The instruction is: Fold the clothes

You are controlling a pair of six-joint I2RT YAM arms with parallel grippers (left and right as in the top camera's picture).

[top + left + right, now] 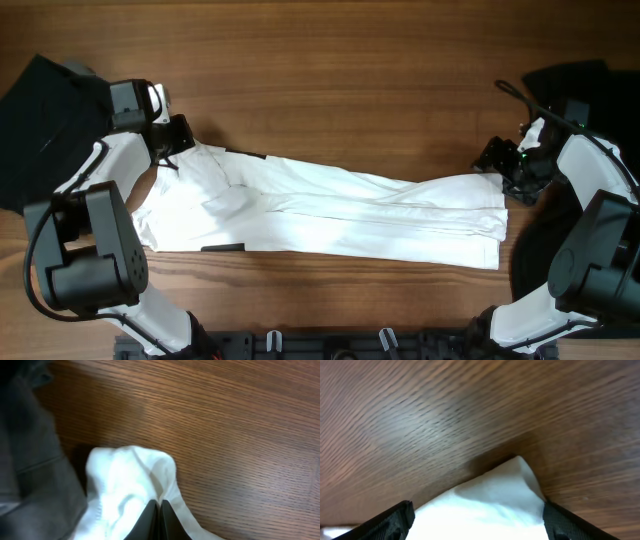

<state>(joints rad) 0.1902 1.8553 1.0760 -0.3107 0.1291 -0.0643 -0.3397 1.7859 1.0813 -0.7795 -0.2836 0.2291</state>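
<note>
One white shirt [330, 215] is lying across the middle of the table [330, 70], already folded lengthwise into a long band that is running from the left arm's side to the right arm's side. Its near long edge is lying flat, with the folded layers showing along it. I am judging it as light, soft and limp. It is likely to sag and slide out of shape if it is lifted by one point only. The best places to take it are therefore the two far corners of the band, pinching all layers together and moving both ends at the same time. At the far left corner the left gripper [180, 142] is pressing its fingers [149, 522] fully together. The white cloth is puckering up into their tips, so they seem to be pinching a thin fold of the shirt. At the far right corner the right gripper [503, 165] is holding its fingers [395, 520] spread wide. The white corner is sitting between them and they are gripping nothing, though I cannot tell whether one is brushing the cloth. Farther out, dark clothes [40, 110] are lying at the left and right ends of the table, and on the left one is lying just beside the pinched corner.
</note>
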